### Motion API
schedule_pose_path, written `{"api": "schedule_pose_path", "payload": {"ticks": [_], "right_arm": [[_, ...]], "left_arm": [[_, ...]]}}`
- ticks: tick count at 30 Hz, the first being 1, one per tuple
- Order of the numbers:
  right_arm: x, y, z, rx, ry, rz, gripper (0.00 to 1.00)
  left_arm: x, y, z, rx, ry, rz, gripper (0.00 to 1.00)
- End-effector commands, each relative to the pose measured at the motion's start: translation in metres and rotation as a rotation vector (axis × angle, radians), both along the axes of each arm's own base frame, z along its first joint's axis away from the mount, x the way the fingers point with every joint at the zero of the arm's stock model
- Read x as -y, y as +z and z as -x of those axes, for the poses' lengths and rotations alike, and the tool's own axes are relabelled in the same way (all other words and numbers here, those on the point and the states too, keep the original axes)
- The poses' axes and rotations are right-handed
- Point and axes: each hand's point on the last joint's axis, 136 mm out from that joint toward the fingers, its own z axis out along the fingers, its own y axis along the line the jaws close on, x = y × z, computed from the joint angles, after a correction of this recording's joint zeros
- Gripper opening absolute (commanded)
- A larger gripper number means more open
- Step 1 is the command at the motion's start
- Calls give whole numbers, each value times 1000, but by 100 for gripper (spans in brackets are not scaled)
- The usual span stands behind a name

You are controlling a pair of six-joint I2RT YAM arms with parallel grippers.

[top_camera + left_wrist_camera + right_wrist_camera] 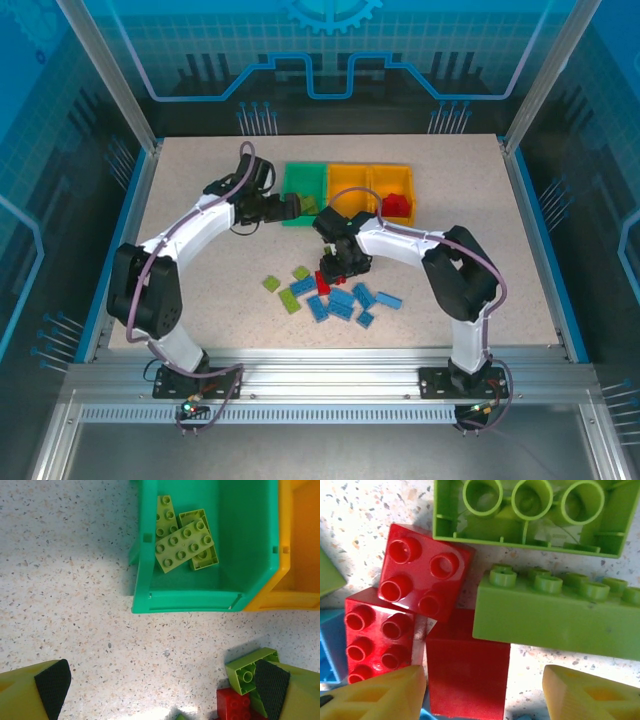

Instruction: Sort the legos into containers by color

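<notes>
red is the colour in hand: the right gripper (482,680) hangs half open astride a smooth-sided red lego (467,665) in the heap, not yet pinching it. next it must close, lift and carry to the rightmost orange-yellow container (385,180). the left gripper (162,685) gapes wide, empty, by the green container (190,600).

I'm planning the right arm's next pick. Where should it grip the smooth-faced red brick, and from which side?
Likely from straight above, the right pincer closing on the left and right sides of the smooth red brick. Those sides look flat and parallel, the fingers straddle it, and bare table lies on its right; its far edge butts a green brick.
</notes>
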Motion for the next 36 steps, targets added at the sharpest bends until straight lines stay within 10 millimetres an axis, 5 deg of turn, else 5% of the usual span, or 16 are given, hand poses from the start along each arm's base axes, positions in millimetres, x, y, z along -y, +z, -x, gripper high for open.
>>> {"api": "schedule_pose_path", "payload": {"ticks": [1,8,17,26,36], "right_arm": [[-6,-3,-1,-7,24,16,59],[-1,16,1,32,35,13,29],[14,75,-8,110,-10,-104,27],[105,114,-109,211,-267,-207,26],[134,92,-178,204,-344,-137,26]], "left_arm": [[-5,15,1,46,20,20,99],[-11,9,6,38,36,19,99],[-11,-8,27,1,21,-6,99],[20,-31,68,-54,-97,-81,99],[29,-46,90,-106,-104,-91,99]]}}
